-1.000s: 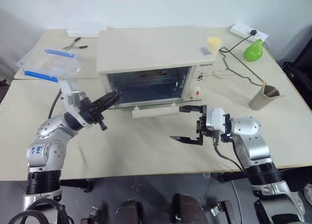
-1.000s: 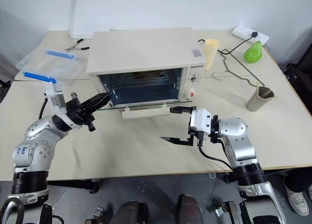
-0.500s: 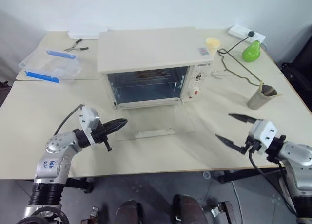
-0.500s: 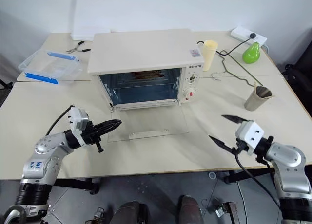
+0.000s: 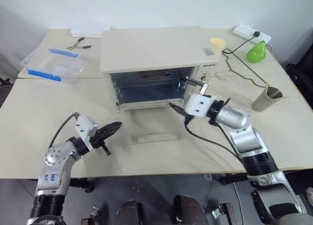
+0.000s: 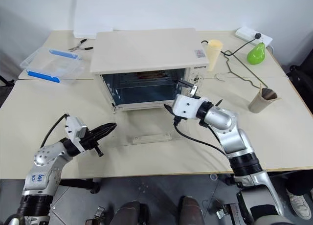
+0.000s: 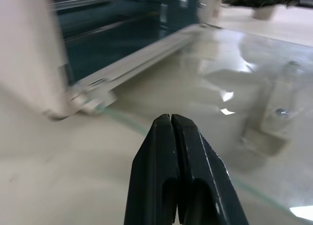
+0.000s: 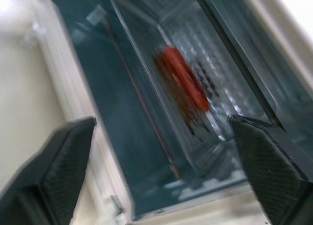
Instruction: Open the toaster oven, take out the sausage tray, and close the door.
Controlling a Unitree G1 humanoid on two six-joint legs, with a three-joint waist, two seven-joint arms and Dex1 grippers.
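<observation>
Nearest, the left tool rests low over the counter, its 2 fingers pressed together, just beside the lowered glass door. Further on, the right tool is spread wide at the toaster oven mouth. Inside sits the sausage tray. The step in hand looks like reaching for the tray; next, the fingers must straddle its rim and close.

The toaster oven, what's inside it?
Inside the toaster oven, a shiny sausage tray holds a red-brown sausage. The tray's far end is hidden.
</observation>
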